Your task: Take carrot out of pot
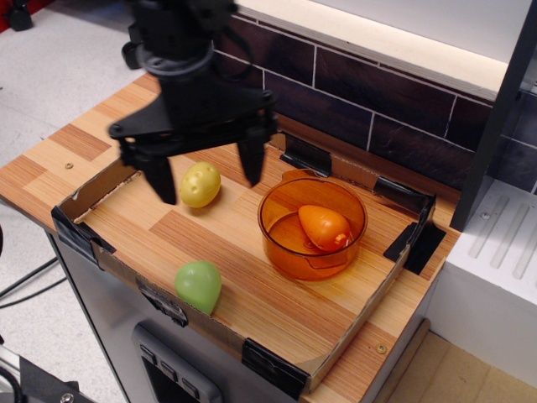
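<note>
Orange carrot lies in the pot — right of the hand, which hangs spread, holding nothing.

Mock kitchen set in a laboratory: a pale wooden countertop edged with taped cardboard strips, a dark brick-tiled backsplash, and a white toy sink unit.

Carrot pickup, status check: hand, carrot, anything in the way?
Hand open, empty, above the yellow potato, left of the pot. Carrot lying inside the pot, untouched. Nothing covers it; green toy sits apart near the front edge.
</note>
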Controlling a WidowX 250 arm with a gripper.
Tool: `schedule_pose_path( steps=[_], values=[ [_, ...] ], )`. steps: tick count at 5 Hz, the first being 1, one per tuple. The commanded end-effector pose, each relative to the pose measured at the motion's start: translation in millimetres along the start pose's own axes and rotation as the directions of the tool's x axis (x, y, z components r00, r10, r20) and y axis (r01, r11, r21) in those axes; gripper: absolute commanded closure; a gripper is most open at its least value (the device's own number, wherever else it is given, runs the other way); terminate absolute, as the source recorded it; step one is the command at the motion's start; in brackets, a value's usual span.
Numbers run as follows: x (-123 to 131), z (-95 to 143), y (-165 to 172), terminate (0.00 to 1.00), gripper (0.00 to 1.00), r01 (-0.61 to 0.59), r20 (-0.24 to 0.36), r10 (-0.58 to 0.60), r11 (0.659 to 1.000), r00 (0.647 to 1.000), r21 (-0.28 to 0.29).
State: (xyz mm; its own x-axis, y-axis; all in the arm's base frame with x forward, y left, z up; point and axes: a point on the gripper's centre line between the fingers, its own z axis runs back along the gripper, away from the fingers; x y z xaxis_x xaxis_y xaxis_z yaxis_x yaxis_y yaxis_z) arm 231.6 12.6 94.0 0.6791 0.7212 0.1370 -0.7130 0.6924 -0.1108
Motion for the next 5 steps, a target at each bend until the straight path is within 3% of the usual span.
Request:
schedule_pose_path(
  steps=[1,2,3,5],
  values=[
    [4,-4,-33,0.0,0.0,-0.294,0.039,0.297,0.954,0.954,-0.06],
    [2,-16,-45,0.0,0.0,-0.393,0.009,0.393,0.919,0.919,-0.024],
    [2,-25,-57,0.0,0.0,-0.452,0.019,0.452,0.892,0.892,-0.004],
    [-2,-45,-69,0.0,0.0,-0.488,0.033,0.487,0.872,0.873,0.046]
  ],
)
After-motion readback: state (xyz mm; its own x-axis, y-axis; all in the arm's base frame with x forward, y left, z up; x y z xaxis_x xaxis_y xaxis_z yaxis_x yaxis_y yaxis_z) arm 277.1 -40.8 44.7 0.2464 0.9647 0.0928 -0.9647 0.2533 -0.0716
